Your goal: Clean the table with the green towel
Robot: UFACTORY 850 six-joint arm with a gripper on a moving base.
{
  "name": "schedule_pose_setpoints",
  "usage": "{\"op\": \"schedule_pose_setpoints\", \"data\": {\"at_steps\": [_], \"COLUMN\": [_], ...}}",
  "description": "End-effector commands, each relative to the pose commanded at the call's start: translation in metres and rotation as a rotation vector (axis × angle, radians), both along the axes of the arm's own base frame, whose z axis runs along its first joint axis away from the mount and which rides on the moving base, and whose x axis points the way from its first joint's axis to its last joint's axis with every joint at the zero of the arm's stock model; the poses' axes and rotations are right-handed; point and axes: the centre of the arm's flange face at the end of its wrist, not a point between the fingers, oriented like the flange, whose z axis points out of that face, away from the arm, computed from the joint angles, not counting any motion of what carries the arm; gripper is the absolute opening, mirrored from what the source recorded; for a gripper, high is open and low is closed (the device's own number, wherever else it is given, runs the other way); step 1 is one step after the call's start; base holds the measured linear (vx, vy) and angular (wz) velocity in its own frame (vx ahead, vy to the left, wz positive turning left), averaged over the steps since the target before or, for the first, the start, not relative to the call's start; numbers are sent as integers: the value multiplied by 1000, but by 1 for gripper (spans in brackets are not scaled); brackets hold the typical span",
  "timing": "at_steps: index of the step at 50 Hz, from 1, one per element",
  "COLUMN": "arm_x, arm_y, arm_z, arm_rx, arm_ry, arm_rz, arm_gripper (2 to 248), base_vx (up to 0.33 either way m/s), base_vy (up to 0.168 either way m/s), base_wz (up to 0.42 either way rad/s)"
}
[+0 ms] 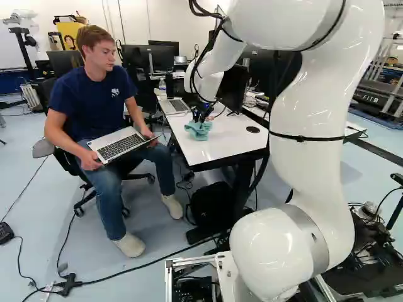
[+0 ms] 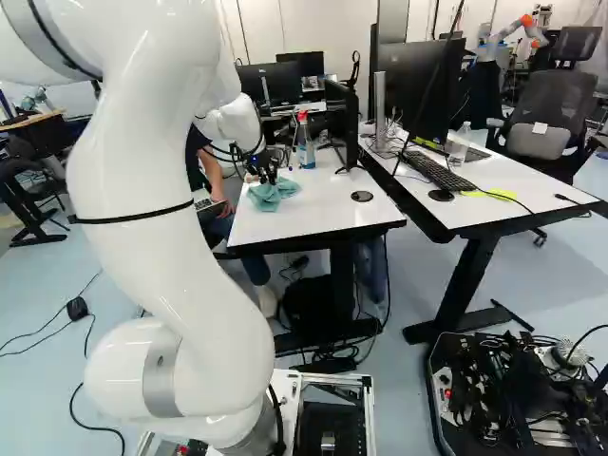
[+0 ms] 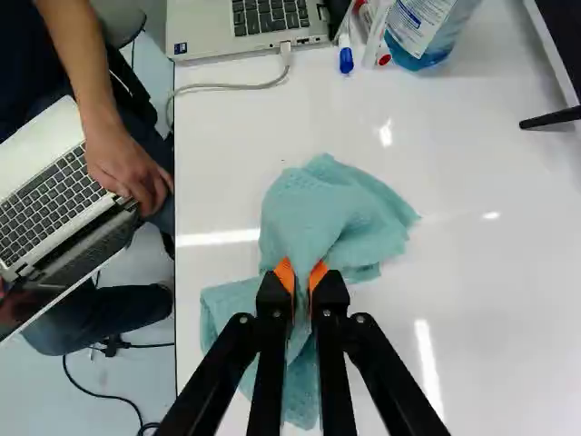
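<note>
Towel [image 3: 327, 209] is pinched in the almost closed gripper [image 3: 302, 274]; press it flat and rub the table [image 3: 490, 291] slowly.

Robotics lab, white robot arm [image 1: 318, 107], desks [image 2: 313, 214], monitors [image 2: 418, 85]

The towel [image 3: 331, 213] is coloured pale teal, the tabletop [image 2: 318, 214] white, edged with black. Orange is borne by the finger pads [image 3: 284, 272].
</note>
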Motion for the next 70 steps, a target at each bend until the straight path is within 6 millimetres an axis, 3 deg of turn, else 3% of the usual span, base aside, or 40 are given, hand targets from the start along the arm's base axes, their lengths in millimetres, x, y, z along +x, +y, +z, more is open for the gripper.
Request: {"op": "schedule_pose_setpoints", "data": {"at_steps": [13, 60, 70], "arm_x": [-28, -122, -131], "arm_y": [5, 14, 13], "arm_z": [10, 11, 11], "arm_rx": [1, -2, -2], "arm_ry": [-6, 12, 12], "arm_rz": [16, 67, 70], "arm_gripper": [39, 39, 39], "base_vx": [0, 0, 0], "base_vy": [0, 0, 0], "base_wz": [0, 0, 0]}}
